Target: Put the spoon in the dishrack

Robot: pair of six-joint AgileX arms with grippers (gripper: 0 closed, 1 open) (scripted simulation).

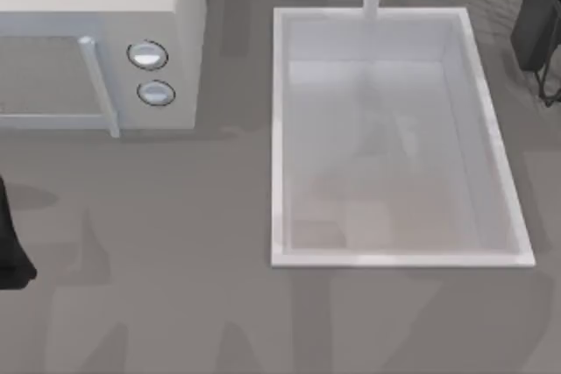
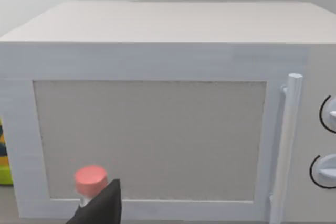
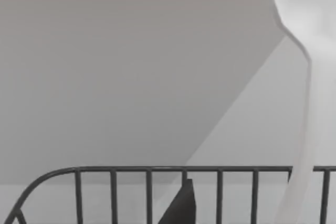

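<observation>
Top view: a microwave (image 1: 96, 41) sits at ten o'clock, a white sink (image 1: 403, 258) right of centre, the dishrack (image 1: 539, 24) at two o'clock. The left arm (image 1: 13, 251) sits at nine o'clock.

Left wrist view: a red-capped bottle (image 2: 90, 182) stands before the microwave door; I cannot tell that gripper's opening.

Right wrist view: the spoon (image 3: 307, 77) hangs over the dishrack's wire rail; whether the right gripper grips it, I cannot tell.

The table (image 1: 175, 243) is flat mid-grey with fainter darker streaks. At 10 o'clock, the microwave (image 1: 96, 15) is off-white, its door window (image 2: 149, 140) a grainy beige-grey, with 2 silvery-white dials (image 1: 151, 74) ringed in black. The sink (image 1: 280, 129) at 2 o'clock is glossy white, pale grey inside. The dishrack (image 3: 147, 192) is thin black wire. The spoon (image 3: 310, 51) is glossy white. A bottle cap (image 2: 91, 180) is salmon red.
</observation>
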